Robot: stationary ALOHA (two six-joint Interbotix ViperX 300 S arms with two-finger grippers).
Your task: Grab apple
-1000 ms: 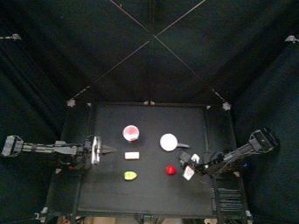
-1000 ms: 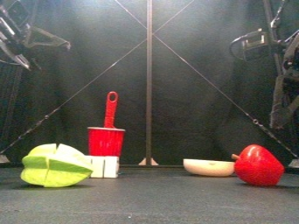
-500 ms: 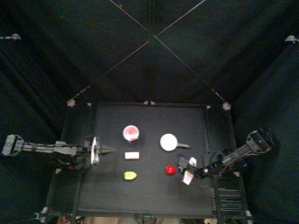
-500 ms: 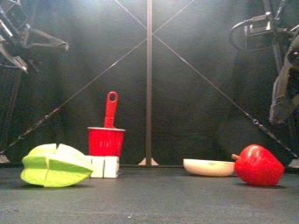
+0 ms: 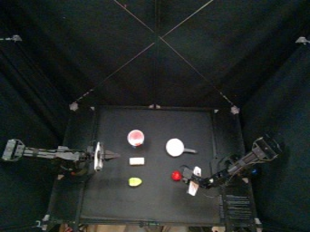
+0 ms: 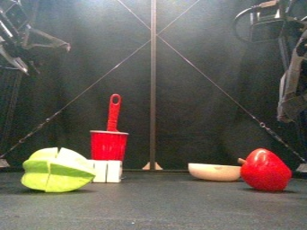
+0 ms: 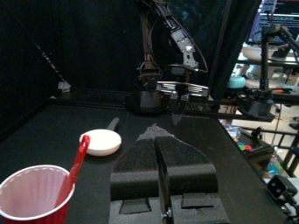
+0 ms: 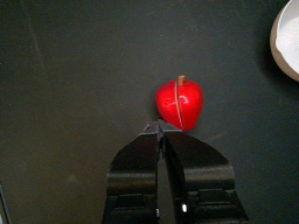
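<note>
**Right gripper hanging over the apple, jaws together**

From above, the apple [image 5: 177,175] is sitting as a small red dot on the matte black table [image 5: 115,127], just beside the right gripper [image 5: 197,181].

From the front, the glossy, roundish apple [image 6: 267,170] is partly hiding the shallow white dish [image 6: 216,171].

In the left wrist view, the left gripper [image 7: 163,137] is pointing across the table with jaws pressed shut; the red cup [image 7: 33,194] is cut off at the edge.

In the right wrist view, the right gripper [image 8: 163,128] is hovering with jaws closed, tip over the stemmed apple [image 8: 181,101].
</note>
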